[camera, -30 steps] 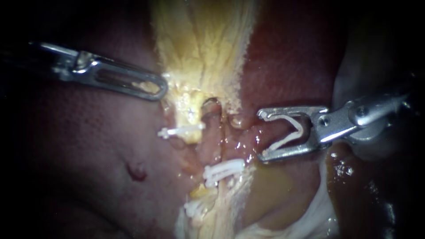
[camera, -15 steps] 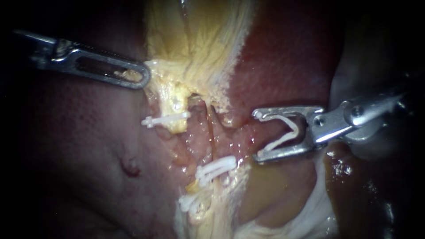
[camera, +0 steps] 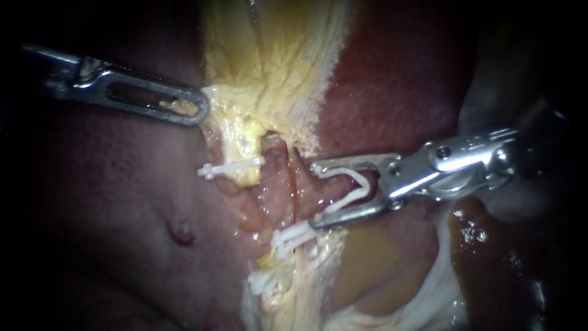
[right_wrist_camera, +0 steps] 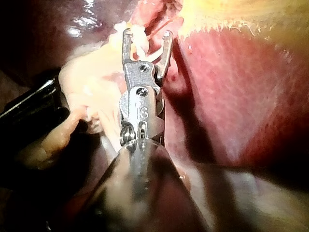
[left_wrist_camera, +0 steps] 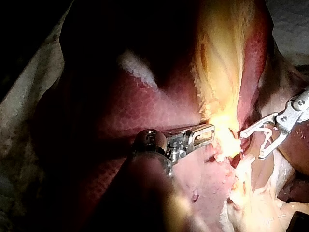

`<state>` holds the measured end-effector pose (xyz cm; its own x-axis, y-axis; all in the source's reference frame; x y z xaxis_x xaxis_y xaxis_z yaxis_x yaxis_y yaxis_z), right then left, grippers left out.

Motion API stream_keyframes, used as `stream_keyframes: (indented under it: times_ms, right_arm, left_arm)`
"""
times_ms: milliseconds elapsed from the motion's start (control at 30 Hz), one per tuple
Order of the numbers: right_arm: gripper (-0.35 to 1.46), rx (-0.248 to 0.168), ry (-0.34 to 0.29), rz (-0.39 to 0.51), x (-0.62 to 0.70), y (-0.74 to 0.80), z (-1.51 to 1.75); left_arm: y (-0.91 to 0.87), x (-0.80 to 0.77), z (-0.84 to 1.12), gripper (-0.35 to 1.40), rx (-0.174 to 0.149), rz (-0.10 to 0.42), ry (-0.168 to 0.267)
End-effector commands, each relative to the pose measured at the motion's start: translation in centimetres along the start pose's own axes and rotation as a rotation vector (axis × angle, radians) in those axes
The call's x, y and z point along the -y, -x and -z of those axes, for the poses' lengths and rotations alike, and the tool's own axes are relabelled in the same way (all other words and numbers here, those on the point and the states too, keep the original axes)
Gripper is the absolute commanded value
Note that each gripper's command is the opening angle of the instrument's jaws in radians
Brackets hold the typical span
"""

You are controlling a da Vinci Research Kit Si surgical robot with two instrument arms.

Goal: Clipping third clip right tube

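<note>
My left instrument (camera: 197,110) comes in from the left, its jaws shut on the yellow edge of the gallbladder (camera: 269,67) and holding it taut; the left wrist view shows the same hold (left_wrist_camera: 208,131). My right instrument (camera: 314,195) holds an open white clip (camera: 352,190) between jaws standing wide apart. Their tips lie just right of the right tube (camera: 294,181), the lower tip beside a white clip (camera: 297,236) fixed on that tube. In the right wrist view the jaws (right_wrist_camera: 146,35) point at pale tissue.
Another white clip (camera: 231,167) sits across the left tube, and one more (camera: 260,282) lies lower on the yellow stalk. Dark red liver (camera: 398,79) surrounds the field. Pale wet tissue (camera: 441,288) lies under the right shaft.
My right instrument has moved left with its open clip, up to the right tube. Earlier my left instrument pulled the gallbladder edge up and left, then held still.
</note>
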<state>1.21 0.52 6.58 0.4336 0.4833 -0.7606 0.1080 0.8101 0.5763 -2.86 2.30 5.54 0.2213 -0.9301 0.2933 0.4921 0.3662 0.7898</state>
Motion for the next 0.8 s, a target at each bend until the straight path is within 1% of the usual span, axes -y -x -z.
stream_keyframes:
  times_ms: [33, 200, 300, 500, 633, 700, 800]
  right_arm:
    - [0.5, 0.0, 0.001, -0.011, -0.04, 0.02, -0.03]
    - [0.49, -0.003, 0.006, -0.047, -0.2, 0.09, -0.09]
    - [0.49, -0.004, 0.008, -0.058, -0.27, 0.13, -0.1]
    - [0.49, -0.017, 0.012, -0.074, -0.34, 0.15, -0.19]
    - [0.49, -0.045, 0.01, -0.09, -0.37, 0.12, -0.3]
    - [0.49, -0.061, -0.002, -0.099, -0.38, 0.1, -0.34]
    - [0.49, -0.098, -0.019, -0.124, -0.39, 0.09, -0.37]
  left_arm:
    - [0.0, 0.0, 0.0, -0.35, 0.0, 0.0, 0.0]
    - [0.0, 0.01, 0.0, -0.35, 0.0, 0.0, 0.0]
    - [-0.01, 0.01, 0.0, -0.35, 0.0, 0.0, 0.0]
    - [-0.01, 0.01, -0.01, -0.35, 0.002, 0.0, 0.003]
    - [-0.01, 0.01, -0.01, -0.35, 0.003, 0.0, 0.004]
    - [-0.01, 0.01, -0.01, -0.35, 0.003, 0.0, 0.004]
    - [-0.01, 0.01, -0.02, -0.35, 0.003, 0.0, 0.004]
